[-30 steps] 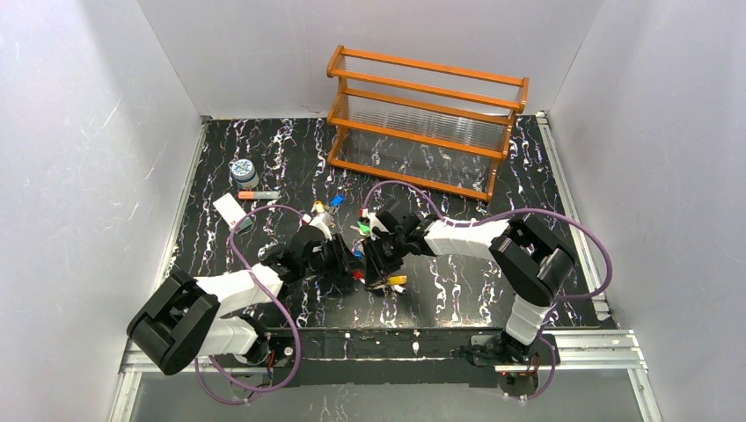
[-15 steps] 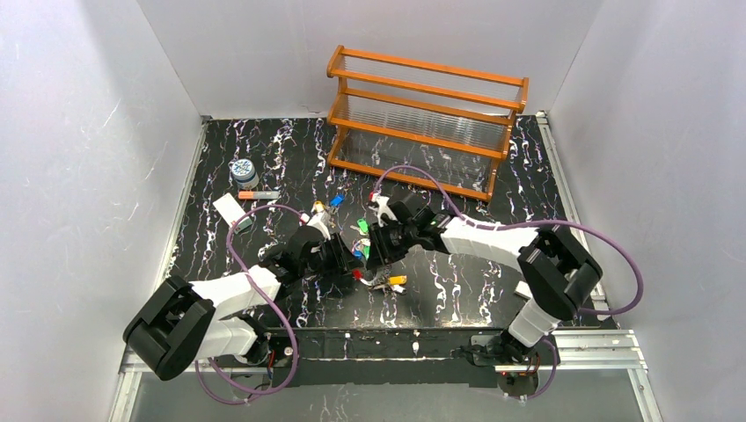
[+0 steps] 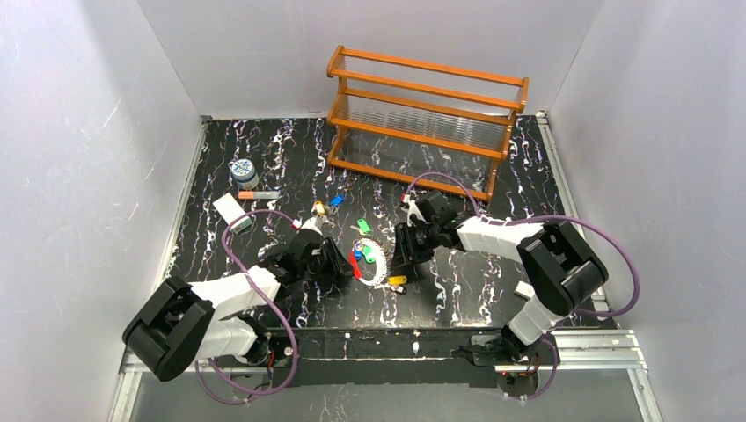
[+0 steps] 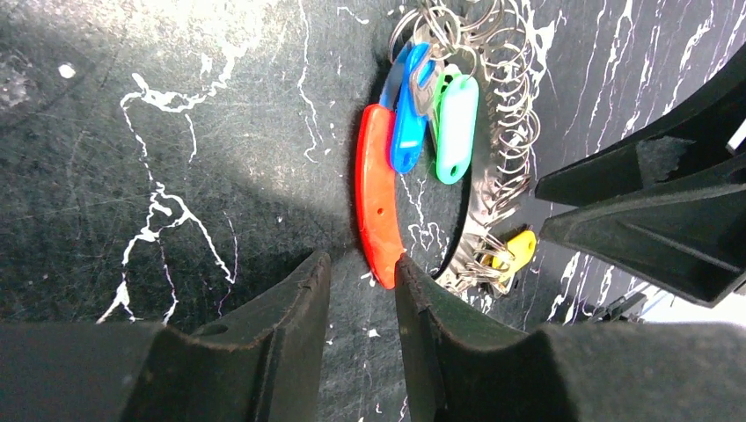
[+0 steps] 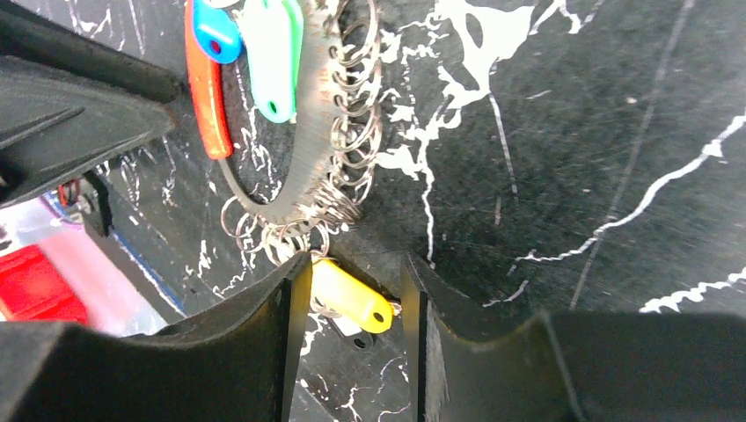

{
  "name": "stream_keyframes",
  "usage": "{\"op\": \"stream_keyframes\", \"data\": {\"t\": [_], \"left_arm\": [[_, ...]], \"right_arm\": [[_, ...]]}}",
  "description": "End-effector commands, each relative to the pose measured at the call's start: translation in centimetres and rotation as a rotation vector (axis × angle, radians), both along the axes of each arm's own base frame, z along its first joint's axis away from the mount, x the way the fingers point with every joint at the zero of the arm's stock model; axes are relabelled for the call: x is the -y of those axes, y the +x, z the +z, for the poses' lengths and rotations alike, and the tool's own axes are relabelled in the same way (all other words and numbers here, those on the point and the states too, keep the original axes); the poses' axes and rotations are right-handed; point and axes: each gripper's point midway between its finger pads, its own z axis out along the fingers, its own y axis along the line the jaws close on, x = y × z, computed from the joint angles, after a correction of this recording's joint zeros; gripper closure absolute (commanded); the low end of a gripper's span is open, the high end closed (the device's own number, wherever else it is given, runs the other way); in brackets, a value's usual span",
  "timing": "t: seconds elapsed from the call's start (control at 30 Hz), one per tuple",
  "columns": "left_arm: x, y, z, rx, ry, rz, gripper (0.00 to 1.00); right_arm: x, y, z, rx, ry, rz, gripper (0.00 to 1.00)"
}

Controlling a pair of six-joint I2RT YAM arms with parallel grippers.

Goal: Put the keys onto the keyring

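The keyring (image 3: 376, 264) lies flat on the black table between my grippers, a silvery band with many small wire loops. It carries a curved red piece (image 4: 376, 202), a blue tag (image 4: 409, 114), a green tag (image 4: 456, 127) and a yellow tag (image 5: 352, 306). My left gripper (image 4: 361, 264) is open, and the tip of the red piece touches its right finger. My right gripper (image 5: 352, 264) is open, with the yellow tag lying loose between its fingers. Loose keys lie farther back: green (image 3: 362, 226), blue (image 3: 336, 200) and yellow (image 3: 318, 207).
A wooden rack (image 3: 427, 123) stands at the back. A blue-white jar (image 3: 244, 170), an orange-tipped stick (image 3: 259, 194) and a white card (image 3: 230, 211) lie at the back left. Purple cables loop over both arms.
My right gripper has drawn back to the right off the keyring. My left gripper has shifted slightly left. The keyring now lies uncovered between them.
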Motion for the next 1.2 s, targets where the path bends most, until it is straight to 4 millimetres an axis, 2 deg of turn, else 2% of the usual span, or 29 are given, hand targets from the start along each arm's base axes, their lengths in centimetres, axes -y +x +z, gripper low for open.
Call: {"op": "stream_keyframes", "data": {"t": [0.0, 0.2, 0.37, 0.53, 0.63, 0.77, 0.97, 1.17], "left_arm": [[-0.7, -0.3, -1.2, -0.03, 0.033, 0.033, 0.68], [0.0, 0.4, -1.7, -0.038, 0.051, 0.015, 0.7], [-0.1, 1.4, -1.8, -0.043, 0.13, -0.013, 0.74], [-1.6, 3.4, -0.6, 0.003, 0.268, 0.017, 0.77], [-2.8, 4.0, 1.0, 0.036, 0.337, 0.033, 0.76], [-2.8, 3.9, 2.9, 0.093, 0.31, 0.018, 0.73], [-1.8, 2.6, 3.7, 0.134, 0.178, -0.013, 0.7], [0.7, 1.4, 3.7, 0.138, -0.018, -0.055, 0.7]], "right_arm": [[-0.9, -1.3, -0.1, -0.056, 0.061, 0.046, 0.5], [-2.4, -2.7, -0.6, -0.118, 0.107, 0.081, 0.55], [-4.9, -3.3, -0.3, -0.136, 0.165, 0.123, 0.64], [-6.5, -3.5, 0.2, -0.145, 0.201, 0.153, 0.64], [-6.2, -2.8, 0.6, -0.097, 0.168, 0.137, 0.54], [-4.8, -1.8, 1.0, -0.025, 0.093, 0.109, 0.44], [-3.3, -1.0, 1.9, 0.031, 0.048, 0.087, 0.45], [-3.4, -1.0, 2.7, 0.053, 0.058, 0.107, 0.53]]}}
